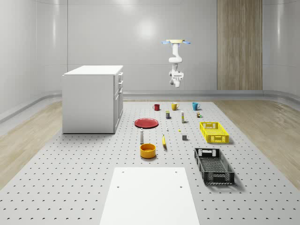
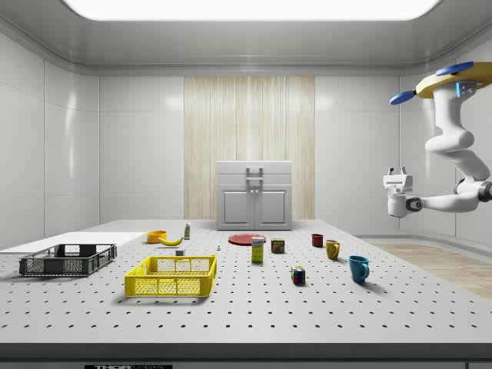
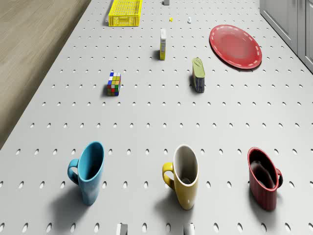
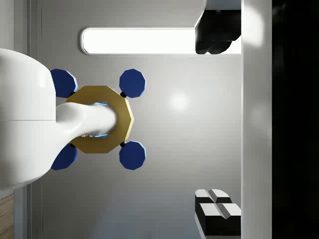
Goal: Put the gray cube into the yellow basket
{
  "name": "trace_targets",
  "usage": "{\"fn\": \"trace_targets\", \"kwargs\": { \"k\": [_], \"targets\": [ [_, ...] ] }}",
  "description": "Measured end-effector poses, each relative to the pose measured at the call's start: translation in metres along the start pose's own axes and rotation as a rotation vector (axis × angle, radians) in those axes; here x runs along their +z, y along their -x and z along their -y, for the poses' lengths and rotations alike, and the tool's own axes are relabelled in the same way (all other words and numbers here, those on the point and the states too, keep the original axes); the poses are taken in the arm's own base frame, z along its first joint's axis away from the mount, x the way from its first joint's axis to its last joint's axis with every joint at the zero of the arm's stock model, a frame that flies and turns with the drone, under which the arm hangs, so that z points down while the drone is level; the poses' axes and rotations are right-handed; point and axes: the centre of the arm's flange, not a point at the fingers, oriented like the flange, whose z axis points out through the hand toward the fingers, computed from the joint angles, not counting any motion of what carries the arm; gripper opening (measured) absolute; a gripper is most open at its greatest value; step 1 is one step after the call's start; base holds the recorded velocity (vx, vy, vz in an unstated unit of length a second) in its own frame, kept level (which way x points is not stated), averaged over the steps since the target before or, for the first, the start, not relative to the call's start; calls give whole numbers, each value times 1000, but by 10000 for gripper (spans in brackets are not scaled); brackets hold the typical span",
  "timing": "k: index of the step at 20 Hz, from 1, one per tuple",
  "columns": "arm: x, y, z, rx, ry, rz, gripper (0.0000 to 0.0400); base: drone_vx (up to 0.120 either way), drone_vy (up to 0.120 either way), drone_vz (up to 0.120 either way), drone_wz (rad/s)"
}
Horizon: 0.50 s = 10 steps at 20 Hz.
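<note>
The small gray cube (image 1: 184,137) sits on the perforated table, just to the whole-scene view's left of the yellow basket (image 1: 214,131). The cube (image 3: 166,2) and the basket (image 3: 125,12) also appear far ahead in the drone view. In the side view the cube (image 2: 179,252) stands behind the basket (image 2: 172,276). The drone (image 1: 176,42) hovers high above the table's far end, near the row of mugs. The arm hangs below it, and my gripper (image 2: 398,172) points upward, far from the cube. In the wrist view my gripper (image 4: 215,119) is open and holds nothing.
Blue (image 3: 88,171), yellow (image 3: 183,175) and red (image 3: 264,178) mugs stand below the drone. Further along are a Rubik's cube (image 3: 114,83), a red plate (image 3: 235,46) and small boxes. A black basket (image 1: 213,165), an orange bowl (image 1: 147,150), a banana (image 1: 164,141) and a white cabinet (image 1: 93,98) also stand there.
</note>
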Motion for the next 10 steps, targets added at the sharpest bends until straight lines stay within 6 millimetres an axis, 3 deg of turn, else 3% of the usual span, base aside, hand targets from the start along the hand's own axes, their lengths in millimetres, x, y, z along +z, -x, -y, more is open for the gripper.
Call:
{"fn": "trace_targets", "kwargs": {
  "k": [3, 10],
  "targets": [
    [-23, 2, -2, 0, -2, -2, 400, 120, -120, 0, 0],
    [-66, 1, -1, 0, -6, -6, 400, 120, 0, 0, 0]
  ]
}}
